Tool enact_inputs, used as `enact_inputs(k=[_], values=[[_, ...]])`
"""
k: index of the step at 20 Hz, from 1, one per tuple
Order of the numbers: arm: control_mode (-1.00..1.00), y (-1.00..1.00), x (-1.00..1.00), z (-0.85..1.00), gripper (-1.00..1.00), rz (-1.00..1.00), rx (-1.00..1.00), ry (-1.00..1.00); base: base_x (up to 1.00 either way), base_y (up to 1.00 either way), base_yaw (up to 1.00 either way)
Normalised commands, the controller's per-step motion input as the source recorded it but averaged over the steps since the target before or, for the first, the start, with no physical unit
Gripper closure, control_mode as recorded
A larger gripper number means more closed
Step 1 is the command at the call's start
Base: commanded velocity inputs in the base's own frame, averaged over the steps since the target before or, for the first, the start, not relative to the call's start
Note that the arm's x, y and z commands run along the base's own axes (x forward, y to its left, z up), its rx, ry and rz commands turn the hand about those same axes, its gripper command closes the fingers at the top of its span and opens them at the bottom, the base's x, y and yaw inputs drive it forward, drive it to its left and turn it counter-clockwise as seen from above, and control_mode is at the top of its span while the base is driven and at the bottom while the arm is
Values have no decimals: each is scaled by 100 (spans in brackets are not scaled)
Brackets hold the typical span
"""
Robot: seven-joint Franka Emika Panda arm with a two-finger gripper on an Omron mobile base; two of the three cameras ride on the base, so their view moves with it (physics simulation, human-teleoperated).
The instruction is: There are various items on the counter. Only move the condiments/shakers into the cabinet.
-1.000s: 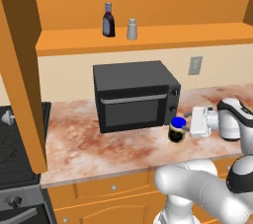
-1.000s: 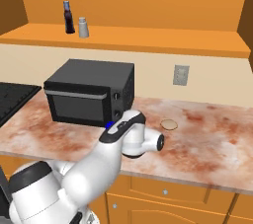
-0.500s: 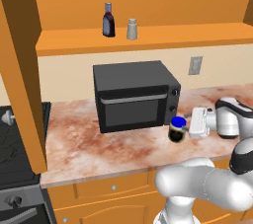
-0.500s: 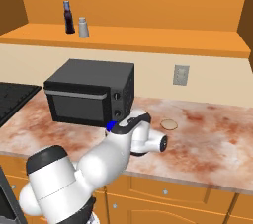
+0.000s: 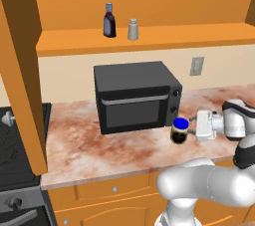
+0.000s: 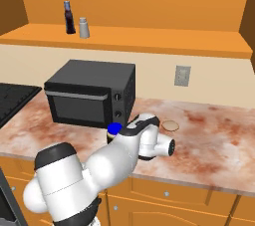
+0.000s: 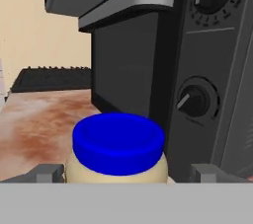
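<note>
Gripper point(image 7: 128, 176) is wide open, fingers either side of the jar point(image 7: 118, 150), which sits on the counter point(image 5: 99, 145) just beside the microwave point(image 5: 134, 95). I'd close below the blue lid, squarely on the body, then lift straight up before swinging away so it clears the microwave. Bottle point(image 5: 109, 20) and shaker point(image 5: 133, 29) already stand on the cabinet point(image 5: 149, 38) shelf; disc point(image 6: 171, 126) stays put.

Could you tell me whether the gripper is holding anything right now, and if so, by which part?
Nothing is held. The gripper is open, its fingertips standing on either side of the blue-lidded jar on the counter, not closed on it.
</note>
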Motion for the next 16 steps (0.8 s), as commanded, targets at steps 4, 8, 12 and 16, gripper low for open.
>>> enact_inputs(k=[4,8,12,16], values=[[-100,24,-8,-19,-100,0,-3,0,0,0,0],[-100,34,0,-3,-100,0,0,0,0,0,0],[-100,18,11,0,-100,0,0,-4,0,0,0],[-100,5,18,0,-100,0,0,-1,0,0,0]])
